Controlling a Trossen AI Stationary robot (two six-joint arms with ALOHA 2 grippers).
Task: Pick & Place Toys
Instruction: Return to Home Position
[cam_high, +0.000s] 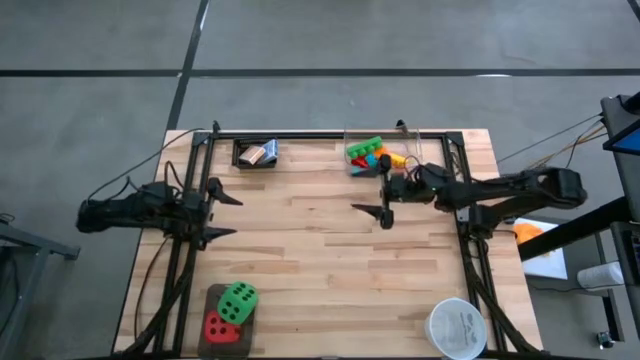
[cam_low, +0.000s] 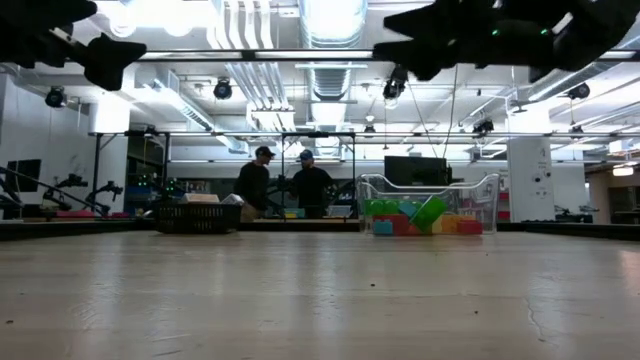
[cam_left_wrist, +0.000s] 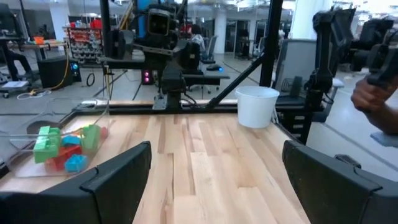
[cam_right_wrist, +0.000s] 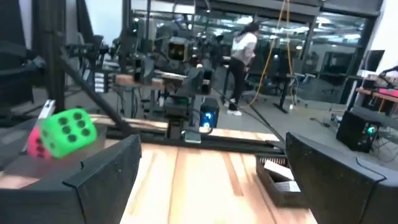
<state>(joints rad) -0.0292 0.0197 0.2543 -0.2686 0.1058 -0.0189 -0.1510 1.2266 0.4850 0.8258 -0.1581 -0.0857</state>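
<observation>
The left gripper (cam_left_wrist: 214, 177) has its jaws spread wide with nothing between them; it hangs over the left edge of the wooden table (cam_high: 320, 265). The right gripper (cam_right_wrist: 214, 168) is likewise wide open and empty, held above the table's far right part.

Just beside the right gripper, on its far side, stands the clear plastic tub (cam_high: 347, 150). It holds the bricks (cam_high: 366, 150): a green one uppermost, with blue, red, orange and yellow ones around and under it. In the low view they lie heaped against the tub's floor, the green one tilted.

Ahead and to the left of the right jaws, well across the table, the green die (cam_right_wrist: 69, 132) sits leaning on the red die (cam_right_wrist: 35, 144). From above, both rest on a dark mat (cam_high: 205, 345) at the near left corner, on the near side of the left gripper.

On the far side of the left gripper, a dark tray (cam_high: 239, 157) at the table's back edge holds the card packs (cam_high: 260, 152); their print is too small to read.

Ahead of the left jaws, across the table, stands the round white bowl (cam_left_wrist: 256, 106), near the right front corner; what is in it cannot be told.

Beyond the table, two people (cam_low: 283, 182) stand in the room.
</observation>
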